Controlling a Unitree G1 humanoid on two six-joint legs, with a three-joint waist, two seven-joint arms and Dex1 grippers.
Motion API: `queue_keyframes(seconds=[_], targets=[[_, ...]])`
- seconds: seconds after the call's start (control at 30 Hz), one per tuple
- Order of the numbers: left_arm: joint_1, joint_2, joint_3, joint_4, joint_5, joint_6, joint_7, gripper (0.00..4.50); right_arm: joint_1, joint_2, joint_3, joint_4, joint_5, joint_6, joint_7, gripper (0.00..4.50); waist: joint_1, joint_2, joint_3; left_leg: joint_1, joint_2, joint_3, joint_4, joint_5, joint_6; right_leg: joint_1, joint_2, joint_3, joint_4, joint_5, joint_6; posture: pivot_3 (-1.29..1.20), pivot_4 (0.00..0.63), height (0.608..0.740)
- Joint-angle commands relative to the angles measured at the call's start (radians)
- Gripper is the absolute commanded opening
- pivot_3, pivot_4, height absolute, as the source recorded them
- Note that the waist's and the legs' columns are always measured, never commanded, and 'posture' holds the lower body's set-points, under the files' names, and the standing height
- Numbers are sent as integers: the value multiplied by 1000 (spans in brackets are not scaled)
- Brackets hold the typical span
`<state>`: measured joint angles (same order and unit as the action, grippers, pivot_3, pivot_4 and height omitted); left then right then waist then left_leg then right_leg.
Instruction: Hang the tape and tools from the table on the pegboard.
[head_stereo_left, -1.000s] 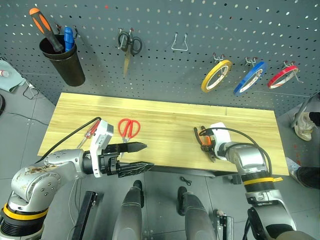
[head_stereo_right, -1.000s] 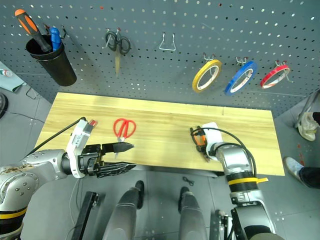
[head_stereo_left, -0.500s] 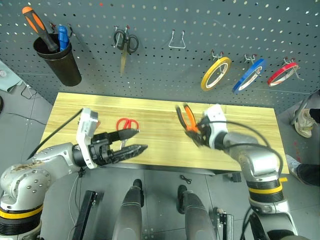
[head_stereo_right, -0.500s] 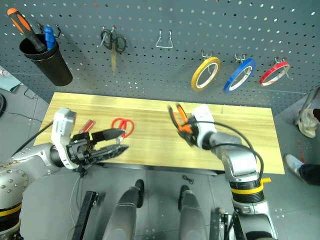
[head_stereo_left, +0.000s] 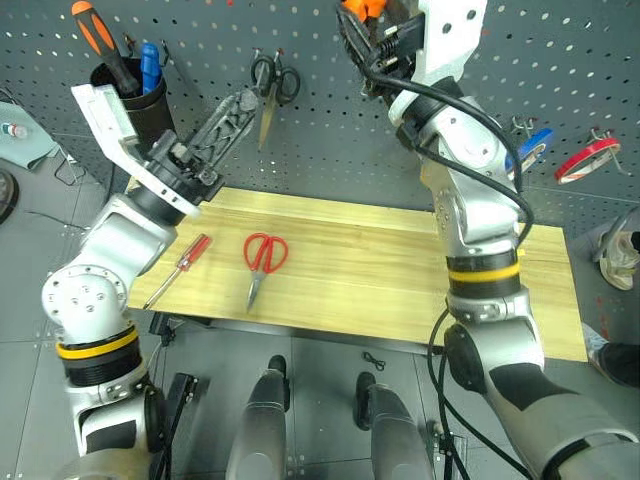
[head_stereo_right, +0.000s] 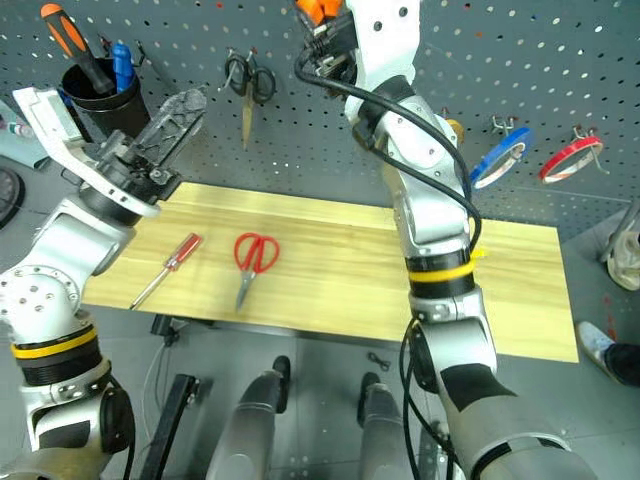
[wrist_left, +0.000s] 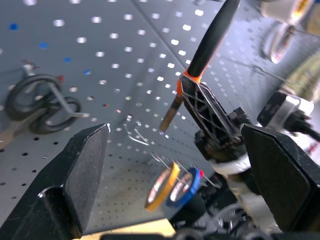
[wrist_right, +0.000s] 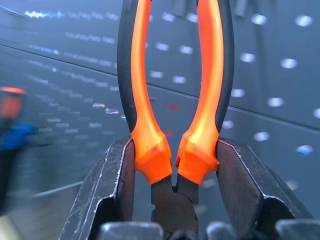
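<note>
My right gripper (wrist_right: 172, 165) clamps the pliers (wrist_right: 172, 90) near the head, handles pointing up; my left wrist view catches them side-on. My left gripper (head_stereo_left: 235, 110) gapes empty by the black scissors (head_stereo_left: 272, 85). Scissors (head_stereo_left: 263, 255) and screwdriver (head_stereo_left: 180, 268) lie on the table (head_stereo_left: 380, 280); blue tape (head_stereo_right: 498, 158) hangs.

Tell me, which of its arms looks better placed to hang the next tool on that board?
The right. Its gripper is already clamped on the pliers and raised against the pegboard. The left gripper is open and empty.
</note>
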<state>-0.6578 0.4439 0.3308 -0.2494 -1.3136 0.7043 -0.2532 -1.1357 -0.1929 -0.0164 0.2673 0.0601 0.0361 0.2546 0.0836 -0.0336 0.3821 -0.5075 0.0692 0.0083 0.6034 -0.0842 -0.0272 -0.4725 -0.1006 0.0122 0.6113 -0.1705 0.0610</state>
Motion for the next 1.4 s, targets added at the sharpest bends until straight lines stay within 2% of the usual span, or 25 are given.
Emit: queue_keyframes(seconds=[0.03,0.3,0.53,0.6,0.73,0.87,1.0,1.1,1.2,1.27,1.33,1.4], targets=[[-28,6,-5,-30,2,-6,-22,4500,-53,3,-23,101,-16,-183,-30,2010,4,0,0,0,0,0,0,0,0,0,0,0,0,0,0,215,370,740],[-28,17,-9,-33,1,10,-35,4500,-54,-10,-28,254,-46,-332,-76,2010,8,0,0,0,0,-2,-3,2,-3,-1,1,-1,0,1,-1,228,364,740],[-19,17,-17,-42,7,25,-38,4500,-21,8,-23,276,-31,-297,-69,2010,11,0,0,0,0,-3,-3,2,-3,-1,1,-1,0,1,-1,225,368,740],[-14,20,-23,-42,21,27,-45,4500,-4,8,-20,256,-23,-289,-50,3056,11,0,0,0,0,-3,-3,2,-3,-1,1,-1,0,1,-1,224,364,740],[4,22,-29,-53,20,33,-47,4500,46,-9,-16,184,-17,-253,-24,4409,13,0,0,0,0,-3,-3,2,-3,-1,1,-1,1,1,-1,211,359,740],[48,39,-28,-64,27,45,-54,4500,123,-36,-16,70,-12,-180,9,4462,12,0,0,0,0,-3,-3,3,-4,-1,1,-1,1,1,-2,195,361,740],[139,91,-25,-92,56,70,-56,4500,241,-93,-14,-144,30,-10,84,4462,11,0,0,0,0,-3,-3,3,-5,-1,1,-1,2,1,-2,174,359,740],[281,157,-75,-148,190,74,-67,4500,358,-177,6,-370,102,149,200,4462,9,0,0,0,0,-3,-4,3,-5,-1,1,-1,1,1,-2,160,368,740],[346,176,-110,-156,299,58,-36,4500,413,-221,15,-487,159,258,260,4462,10,0,0,1,0,-3,-4,3,-5,-1,1,-1,1,1,-2,143,372,740],[397,160,-151,-149,415,34,17,4500,467,-256,18,-548,230,370,320,4462,9,0,0,1,2,-3,-4,3,-5,-1,2,-1,1,1,-3,132,376,740],[452,136,-242,-119,594,-1,104,4500,560,-319,21,-577,323,474,438,4462,9,0,0,4,2,-3,-4,3,-5,1,2,-1,1,-1,-4,124,391,740],[472,104,-290,-81,703,-23,157,4500,611,-355,22,-564,347,477,498,4462,13,0,0,8,2,-3,-4,-1,-12,5,2,0,-1,-4,-8,111,407,740]])
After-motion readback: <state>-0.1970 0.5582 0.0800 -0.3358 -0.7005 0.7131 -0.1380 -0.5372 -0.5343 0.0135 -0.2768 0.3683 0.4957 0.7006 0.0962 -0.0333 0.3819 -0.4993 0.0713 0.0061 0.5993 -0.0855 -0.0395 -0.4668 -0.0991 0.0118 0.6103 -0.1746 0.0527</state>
